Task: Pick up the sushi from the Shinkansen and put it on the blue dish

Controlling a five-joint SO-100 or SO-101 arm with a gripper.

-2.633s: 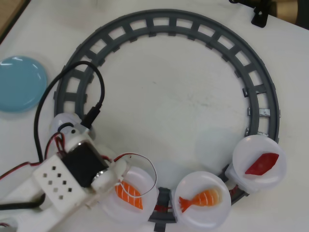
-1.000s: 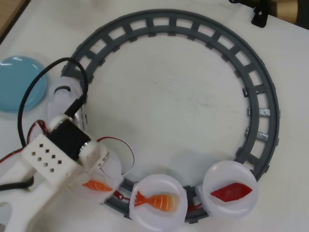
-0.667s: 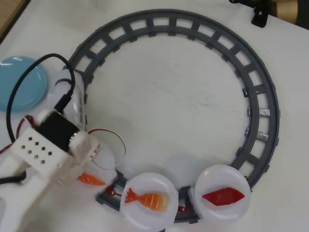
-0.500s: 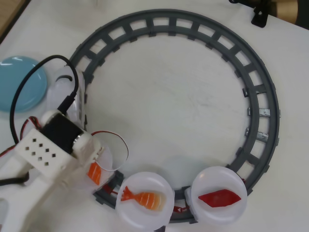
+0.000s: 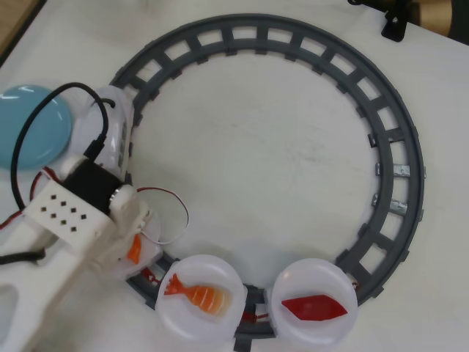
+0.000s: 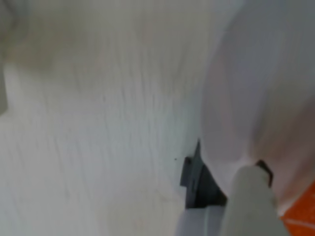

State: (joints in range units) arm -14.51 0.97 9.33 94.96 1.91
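- Under the pincer (image 5: 132, 246), the sushi (image 5: 134, 248) shows only as an orange sliver, apparently pinched between the fingers, though I cannot tell for sure.
- Just beyond sits the Shinkansen (image 5: 116, 136); its plates trail behind.
- Farther off waits the dish (image 5: 29, 132).

In the overhead view the white plastic arm (image 5: 44, 264) reaches in from the lower left corner, its perforated white housing and black motor block angled toward the upper right. A black cable loops above the wrist and thin red and white wires trail beside it. The end effector (image 5: 135, 248) points down, its fingers closed on something orange.
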